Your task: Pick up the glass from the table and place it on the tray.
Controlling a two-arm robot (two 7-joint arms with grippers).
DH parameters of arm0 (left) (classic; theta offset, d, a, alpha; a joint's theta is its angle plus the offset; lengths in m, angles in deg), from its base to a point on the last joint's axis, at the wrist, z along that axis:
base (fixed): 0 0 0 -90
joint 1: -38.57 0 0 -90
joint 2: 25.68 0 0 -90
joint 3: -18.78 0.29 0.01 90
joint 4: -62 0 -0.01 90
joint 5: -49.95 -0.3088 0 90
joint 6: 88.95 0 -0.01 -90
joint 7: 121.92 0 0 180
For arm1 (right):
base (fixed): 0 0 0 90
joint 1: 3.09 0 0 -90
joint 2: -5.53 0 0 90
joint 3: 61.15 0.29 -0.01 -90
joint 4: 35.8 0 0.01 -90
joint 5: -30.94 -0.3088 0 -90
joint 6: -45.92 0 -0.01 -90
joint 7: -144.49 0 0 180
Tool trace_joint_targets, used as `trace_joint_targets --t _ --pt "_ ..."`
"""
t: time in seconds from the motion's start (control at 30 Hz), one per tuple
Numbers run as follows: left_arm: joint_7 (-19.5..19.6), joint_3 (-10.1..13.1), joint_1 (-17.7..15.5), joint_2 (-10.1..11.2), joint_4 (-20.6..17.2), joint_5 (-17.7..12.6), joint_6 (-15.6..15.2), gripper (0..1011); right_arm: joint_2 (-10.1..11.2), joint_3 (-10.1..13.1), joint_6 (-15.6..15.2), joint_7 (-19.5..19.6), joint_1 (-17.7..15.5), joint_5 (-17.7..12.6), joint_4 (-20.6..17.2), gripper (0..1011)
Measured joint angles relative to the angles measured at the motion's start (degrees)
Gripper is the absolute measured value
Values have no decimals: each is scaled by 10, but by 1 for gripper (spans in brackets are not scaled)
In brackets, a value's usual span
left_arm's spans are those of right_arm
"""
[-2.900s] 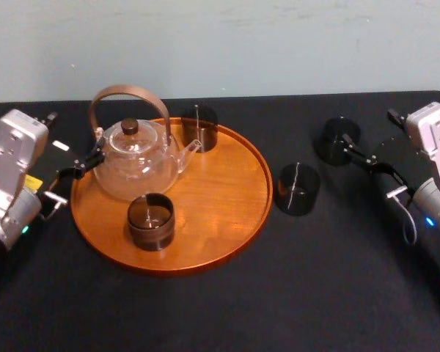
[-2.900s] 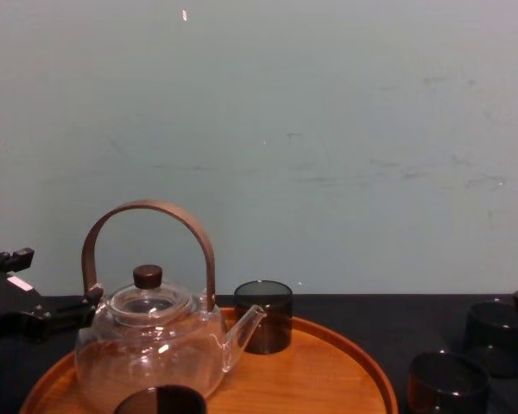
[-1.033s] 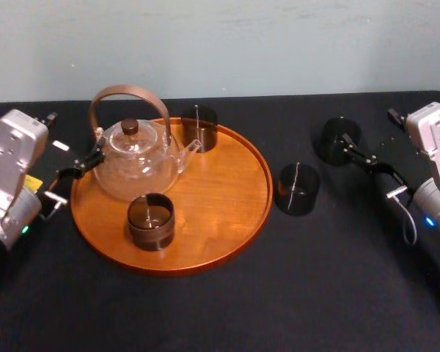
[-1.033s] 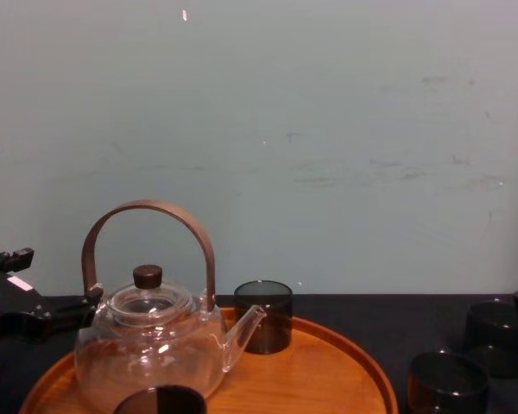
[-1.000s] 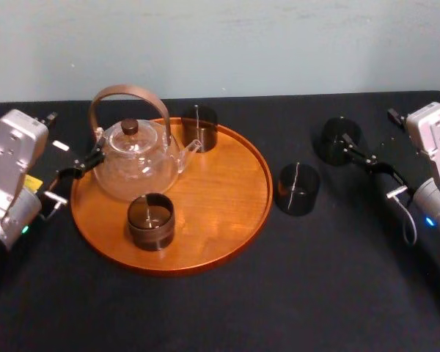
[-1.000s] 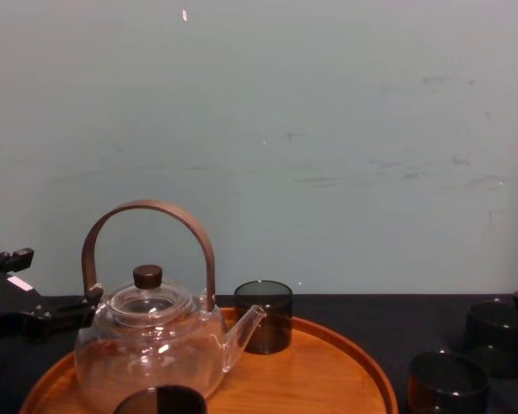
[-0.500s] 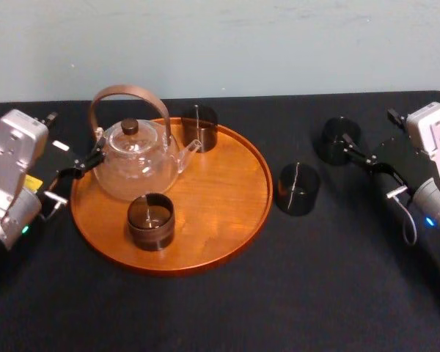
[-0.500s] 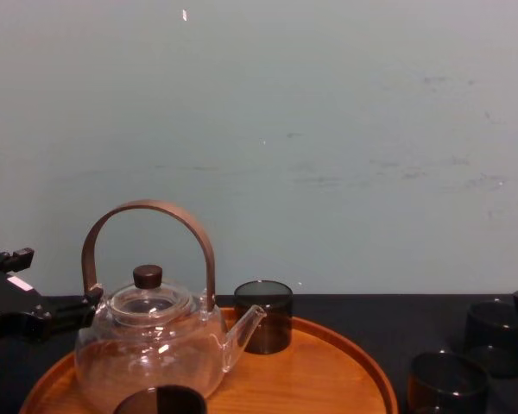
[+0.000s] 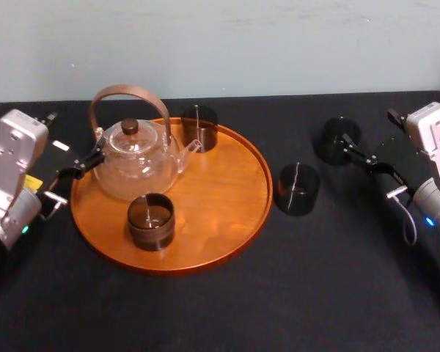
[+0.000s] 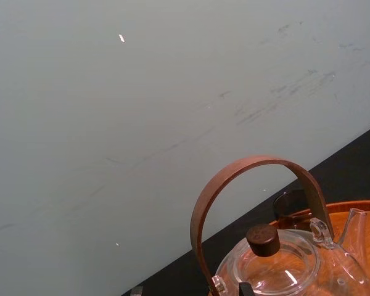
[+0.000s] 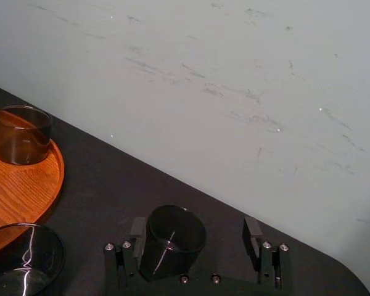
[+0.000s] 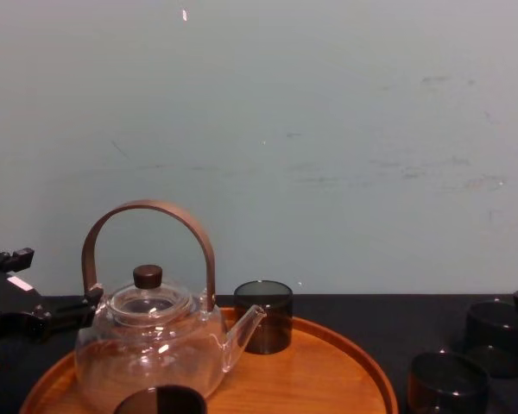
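Near the glass (image 11: 172, 237) - right gripper (image 11: 195, 228) had its fingers (image 11: 137, 234) apart. Glass stood on the tabletop (image 9: 315, 293), well right of the tray (image 9: 220, 198). Left gripper (image 9: 84, 167) sat at the tray's left rim - open.

Chest view: the bottom edge takes the tray's (image 12: 319, 379) near rim and most of the front glass (image 12: 160, 400) on it, so we see just its top. The glass just right of the tray (image 12: 449, 384) loses its base too.

Left wrist view: the teapot (image 10: 296, 277) is cut low. Its handle (image 10: 253, 162) crosses the glass at the tray's far rim (image 10: 290, 206).

Right wrist view: we cannot tell whether the right gripper (image 11: 195, 229) touches the glass farthest from the tray (image 11: 172, 237).
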Motion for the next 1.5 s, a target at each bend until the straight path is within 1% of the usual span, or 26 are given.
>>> trace_joint_targets --t 0.1,0.2,0.33,0.37,0.43,0.47,0.5,0.57,0.63,0.67,0.8,0.9,1.07,1.17,1.5 --pt "0 0 0 0 0 0 0 1009 0 1 -1 -2 0 0 0 1002" --pt "0 0 0 0 0 0 0 1010 0 3 -10 -13 -3 -5 -2 1003" --pt "0 0 0 0 0 0 0 1010 7 11 -22 -29 -18 -11 -23 1003" --pt "0 0 0 0 0 0 0 1010 7 11 -22 -29 -18 -11 -23 1002" --pt "0 0 0 0 0 0 0 1009 16 19 -24 -41 -33 -18 -46 1002" --pt "0 0 0 0 0 0 0 1010 16 19 -24 -41 -33 -18 -46 1002" --pt "0 0 0 0 0 0 0 1010 20 22 -27 -47 -42 -23 -59 1003" --pt "0 0 0 0 0 0 0 1010 23 26 -29 -54 -52 -29 -71 1002" --pt "0 0 0 0 0 0 0 1009 30 33 -34 -67 -71 -40 -96 1003" --pt "0 0 0 0 0 0 0 1009 30 33 -34 -67 -71 -40 -96 1002" --pt "0 0 0 0 0 0 0 1009 37 42 -45 -81 -100 -56 -129 1003" --pt "0 0 0 0 0 0 0 1010 40 48 -51 -91 -116 -68 -145 1002" --pt "0 0 0 0 0 0 0 1010 39 49 -65 -105 -130 -75 -157 1002" --pt "0 0 0 0 0 0 0 1010 34 46 -71 -112 -133 -74 -158 1002" --pt "0 0 0 0 0 0 0 1010 8 41 -75 -136 -125 -68 -135 1002"
